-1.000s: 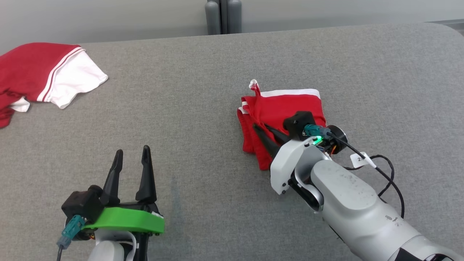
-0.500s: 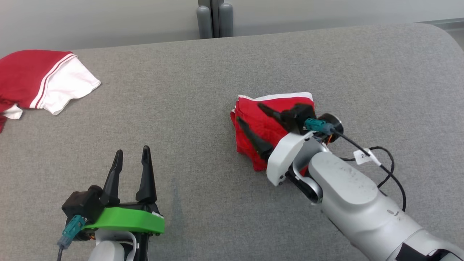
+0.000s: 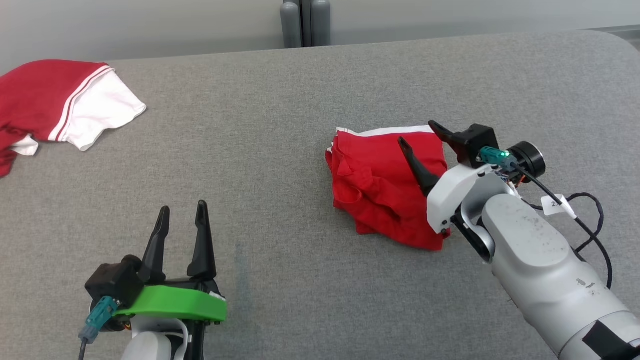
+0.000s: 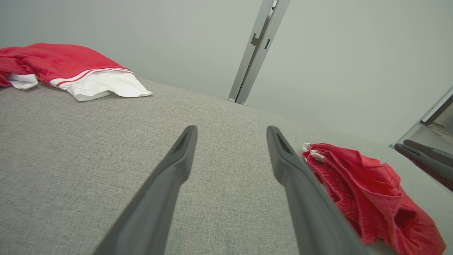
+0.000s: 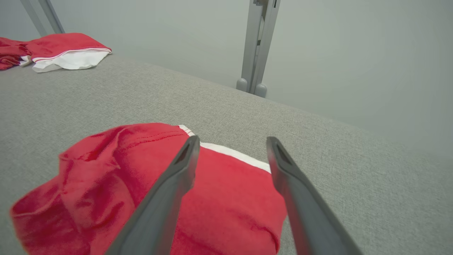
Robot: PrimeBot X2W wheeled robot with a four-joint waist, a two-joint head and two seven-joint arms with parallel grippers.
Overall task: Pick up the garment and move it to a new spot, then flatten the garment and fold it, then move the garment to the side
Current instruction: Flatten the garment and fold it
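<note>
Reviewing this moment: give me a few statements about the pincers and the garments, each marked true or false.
1. The right pincer is shut on the folded red garment. False: its jaws stand apart over it, gripping nothing.
2. The left pincer is open and holds nothing. True.
3. A red-and-white garment lies at the far left of the table. True.
4. The folded red garment lies between the left pincer's fingers. False: it lies apart from them, by the right pincer.
</note>
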